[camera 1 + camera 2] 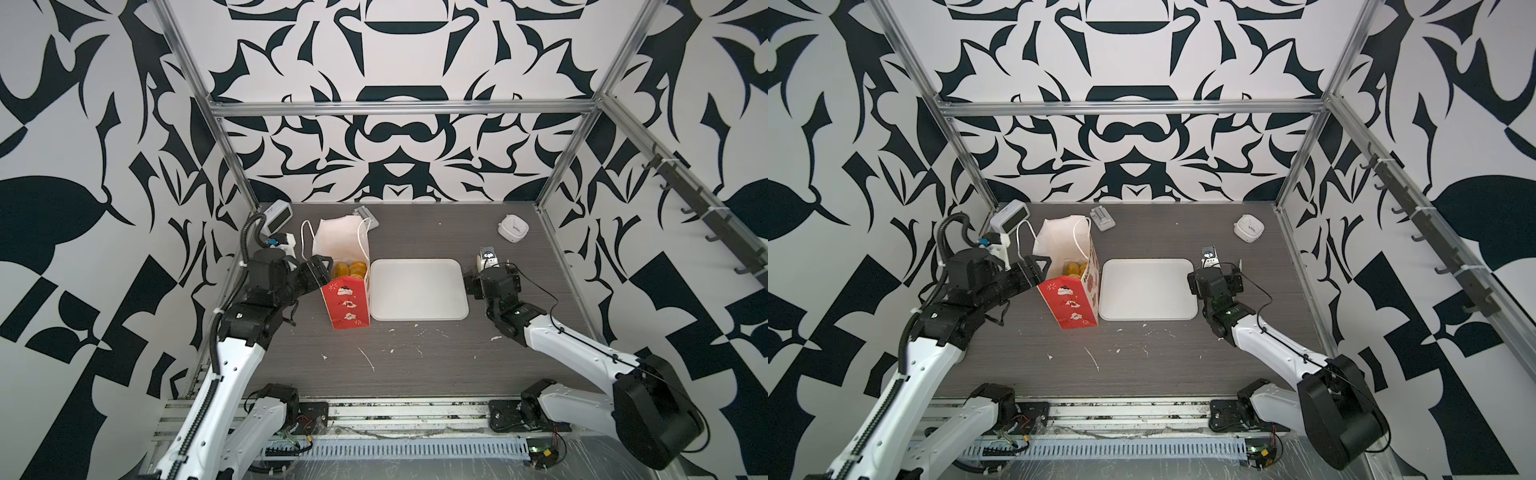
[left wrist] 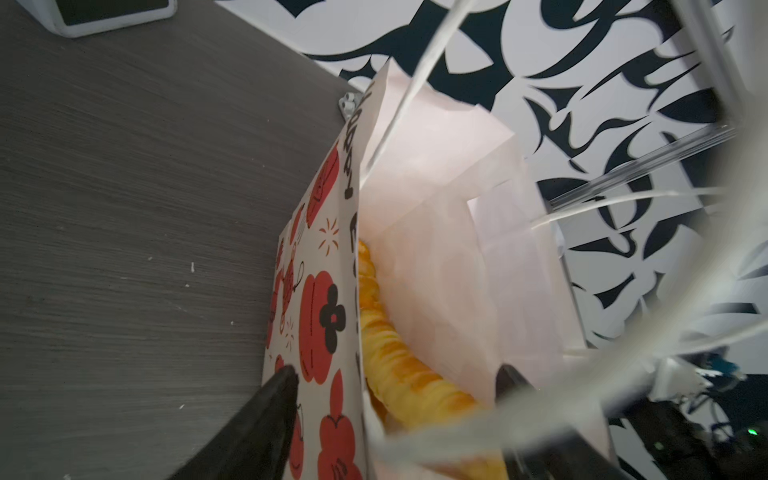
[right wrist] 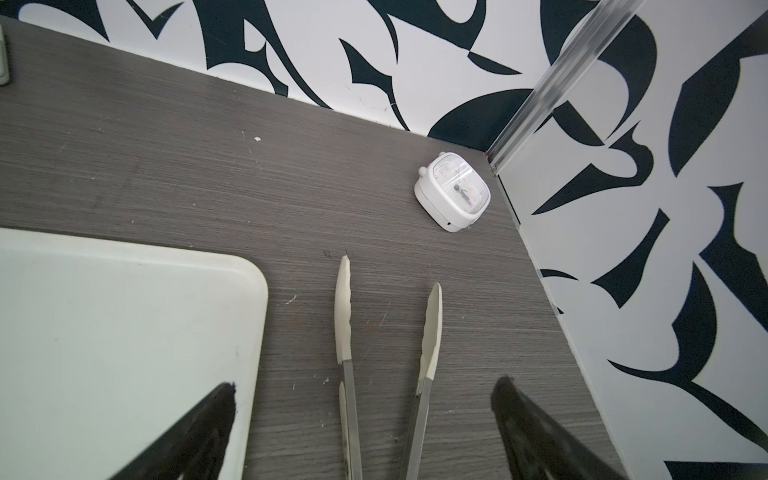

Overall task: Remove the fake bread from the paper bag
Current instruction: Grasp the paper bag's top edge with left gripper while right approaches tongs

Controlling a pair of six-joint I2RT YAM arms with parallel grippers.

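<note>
**A:** What are the top views showing?

**B:** In both top views the paper bag (image 1: 347,307) is standing upright on the left part of the table (image 1: 415,357). Its mouth is gaping, and it is sitting just beside the left edge of a white tray (image 1: 417,291). The bread (image 1: 349,269) is lying inside the bag, with golden pieces showing through the mouth. The left claw (image 1: 322,266) is reaching in from the left at the bag's rim. The right claw (image 1: 492,272) is hanging just right of the tray. A small white clock (image 1: 513,227) is lying at the far right.

**A:** And the left wrist camera?

**B:** The left claw (image 2: 397,374) is standing spread. One finger is sitting outside the bag's printed face (image 2: 324,316) and the other inside the mouth. The paper wall and a long twisted piece of bread (image 2: 390,353) are lying between them. I cannot tell whether either finger is pressing on anything.

**A:** The right wrist camera?

**B:** The right claw (image 3: 363,392) is standing spread wide and empty above the table. A pair of tongs (image 3: 345,316) is lying on the table between its fingers, with the tips pointing toward the clock (image 3: 453,195). The tray's corner (image 3: 104,324) is lying beside one finger.
</note>
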